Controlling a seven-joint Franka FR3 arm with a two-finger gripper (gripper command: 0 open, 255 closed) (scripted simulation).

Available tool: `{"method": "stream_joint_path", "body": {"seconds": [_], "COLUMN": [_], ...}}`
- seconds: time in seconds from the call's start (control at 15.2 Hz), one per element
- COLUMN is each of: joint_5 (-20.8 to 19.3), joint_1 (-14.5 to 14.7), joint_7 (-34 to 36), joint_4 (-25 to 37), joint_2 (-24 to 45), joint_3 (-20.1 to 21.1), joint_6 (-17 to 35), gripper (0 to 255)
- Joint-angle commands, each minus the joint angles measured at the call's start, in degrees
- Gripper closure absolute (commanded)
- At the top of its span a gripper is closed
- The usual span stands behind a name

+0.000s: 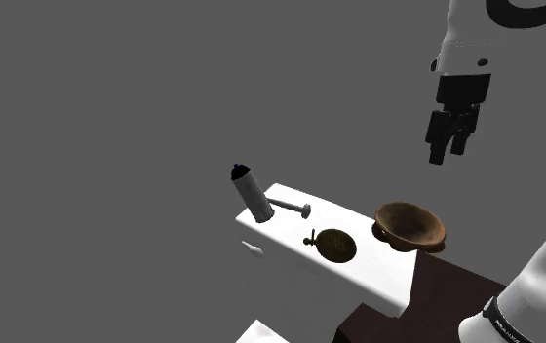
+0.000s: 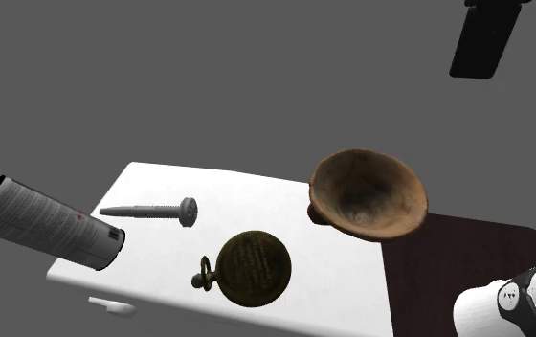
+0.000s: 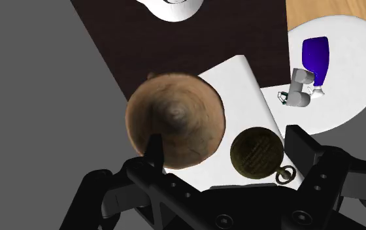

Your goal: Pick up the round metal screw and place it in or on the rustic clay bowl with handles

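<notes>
Shoulder view, left to right.

- **Centre-left:** a grey spray can [image 1: 249, 192] sits at the left end of the white worktop [image 1: 373, 278]. It is slanted, and true lean versus camera roll is not resolved.
- **Just right of the can:** the screw [image 1: 290, 207], grey metal, lies on its side on the worktop with its round head toward the frame's right. The shaft end is just beside the can, and contact is not resolved. Judged: lying flat with bare surface along the shaft, it permits a top-down grasp across the shaft, with the can the nearest obstacle.
- **Lower, at the worktop's front edge:** a small white piece [image 1: 252, 248], unidentified.
- **Centre:** a brass pocket watch [image 1: 334, 245] lies flat between screw and bowl.
- **Right of centre:** the brown clay bowl [image 1: 410, 226] stands upright at the worktop's right end, mouth upward, so it can receive from above.
- **Upper right:** the gripper [image 1: 448, 154] hangs high above the bowl, well apart from the screw, its jaws apart and empty. Judged: approach not begun.

Count: screw 1; bowl 1; spray can 1; pocket watch 1; white piece 1; gripper 1.
</notes>
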Motion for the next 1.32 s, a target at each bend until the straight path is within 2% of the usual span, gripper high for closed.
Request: {"method": "stream_joint_path", "body": {"seconds": [0.0,0.59,1.25], "joint_5": [0.0,0.7,3.2], "joint_1": [0.0,3.2,6.6], "joint_7": [0.0,-7.5,-16.0], "joint_4": [0.0,-0.7,6.2], "joint_2": [0.0,15.6,36.3], "joint_3": [0.0,-1.0,-0.8], "joint_6": [0.0,18.7,34.9], "gripper": [0,0,0]}}
